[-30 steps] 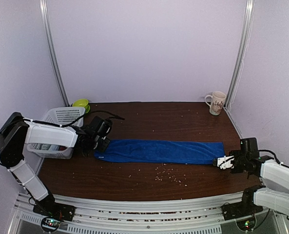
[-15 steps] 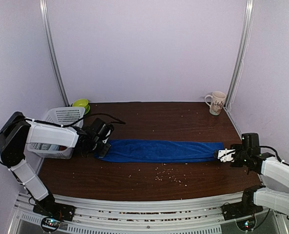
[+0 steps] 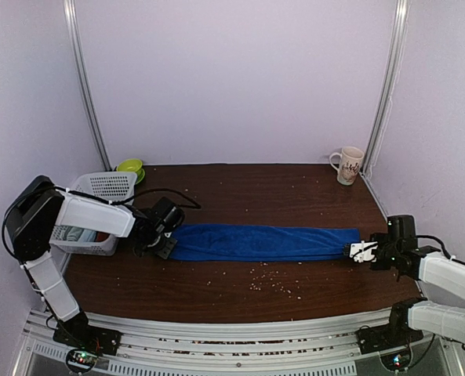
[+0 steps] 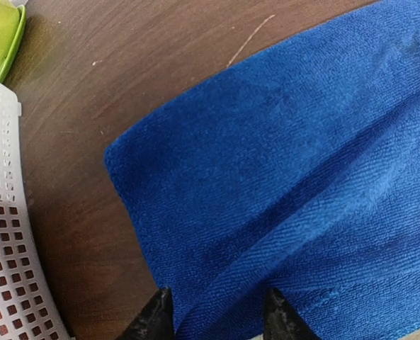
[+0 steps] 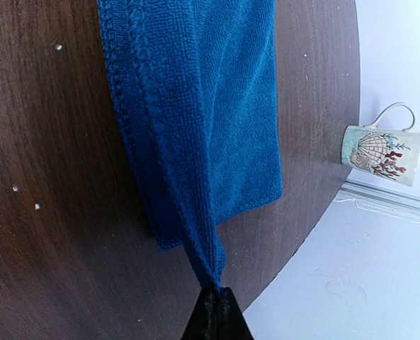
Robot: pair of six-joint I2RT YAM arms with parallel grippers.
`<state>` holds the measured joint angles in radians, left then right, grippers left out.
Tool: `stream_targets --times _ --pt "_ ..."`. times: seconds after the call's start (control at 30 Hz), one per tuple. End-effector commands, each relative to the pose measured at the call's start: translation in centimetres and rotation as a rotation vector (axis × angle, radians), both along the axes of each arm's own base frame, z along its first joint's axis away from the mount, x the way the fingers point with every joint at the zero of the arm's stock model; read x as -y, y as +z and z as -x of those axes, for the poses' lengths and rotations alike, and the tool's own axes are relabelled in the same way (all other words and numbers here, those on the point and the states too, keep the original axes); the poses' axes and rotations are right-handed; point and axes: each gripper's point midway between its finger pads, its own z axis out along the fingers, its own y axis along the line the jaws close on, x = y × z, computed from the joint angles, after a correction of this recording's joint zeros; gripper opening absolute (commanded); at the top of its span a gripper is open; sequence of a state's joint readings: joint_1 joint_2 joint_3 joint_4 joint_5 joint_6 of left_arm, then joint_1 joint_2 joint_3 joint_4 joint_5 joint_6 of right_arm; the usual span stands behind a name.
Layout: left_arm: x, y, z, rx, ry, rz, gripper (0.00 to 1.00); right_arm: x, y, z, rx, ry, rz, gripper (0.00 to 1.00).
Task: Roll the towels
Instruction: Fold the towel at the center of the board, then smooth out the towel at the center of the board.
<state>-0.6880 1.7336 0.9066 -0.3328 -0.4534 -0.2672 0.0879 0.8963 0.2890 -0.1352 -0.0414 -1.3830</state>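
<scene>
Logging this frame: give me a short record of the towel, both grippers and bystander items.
towel: blue towel, flat in a long strip across the table, not yet rolled
left gripper: jaws apart, tips at the towel's left end
right gripper: shut, pinching the towel's right corner
other items: mug at far right; white basket and green bowl at far left

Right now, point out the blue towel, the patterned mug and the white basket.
blue towel (image 3: pixel 263 242), top view, middle of the folded strip
patterned mug (image 3: pixel 348 167), top view, its side
white basket (image 3: pixel 100 186), top view, perforated far wall
</scene>
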Motion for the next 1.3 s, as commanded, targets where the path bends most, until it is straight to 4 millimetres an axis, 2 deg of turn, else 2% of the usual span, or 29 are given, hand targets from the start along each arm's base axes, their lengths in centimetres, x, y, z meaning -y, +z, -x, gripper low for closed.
stream_targets --times 0.0,0.17,0.37,0.5,0.67,0.77,0.87,0.93,1.0,1.07,1.17,1.27 --pt "-2.2 -1.2 1.2 -0.064 0.038 -0.083 0.43 0.8 0.2 -0.4 0.038 -0.035 0.017 0.02" --pt "-3.5 -0.8 1.9 -0.077 0.037 -0.081 0.42 1.4 0.3 -1.1 0.055 -0.068 0.021 0.0" --pt "-2.4 -0.3 2.0 -0.094 -0.018 -0.03 0.43 1.1 -0.7 -0.1 0.013 -0.032 0.034 0.01" --pt "-2.2 0.3 2.0 -0.087 -0.029 -0.011 0.43 0.9 -0.4 0.4 0.044 -0.001 0.042 0.02" --pt "-2.5 0.5 1.8 -0.085 -0.019 -0.015 0.43 1.5 0.1 0.0 0.064 -0.038 0.055 0.05" --pt "-2.4 0.5 1.8 -0.087 -0.022 -0.009 0.45 2.1 -0.2 -0.1 0.054 -0.063 0.079 0.18" --pt "-2.2 1.0 1.8 -0.081 -0.028 0.013 0.53 2.1 -0.3 0.2 0.034 -0.058 0.08 0.35" --pt "-1.8 1.9 1.9 -0.065 -0.036 0.046 0.56 2.0 0.2 0.2 0.043 -0.062 0.068 0.49" --pt "-1.4 3.3 1.9 -0.039 -0.047 0.09 0.64 1.7 1.1 0.3 0.038 -0.061 0.045 0.58" --pt "-0.8 5.0 1.8 -0.005 -0.062 0.138 0.71 0.9 2.3 0.4 0.015 -0.055 -0.013 0.64" --pt "-0.2 7.8 1.4 0.062 -0.075 0.2 0.83 -0.9 5.0 -0.1 -0.016 -0.058 -0.167 0.66" --pt "0.4 9.5 0.5 0.115 -0.073 0.233 0.91 -2.4 7.2 -1.7 -0.066 -0.136 -0.362 0.66"
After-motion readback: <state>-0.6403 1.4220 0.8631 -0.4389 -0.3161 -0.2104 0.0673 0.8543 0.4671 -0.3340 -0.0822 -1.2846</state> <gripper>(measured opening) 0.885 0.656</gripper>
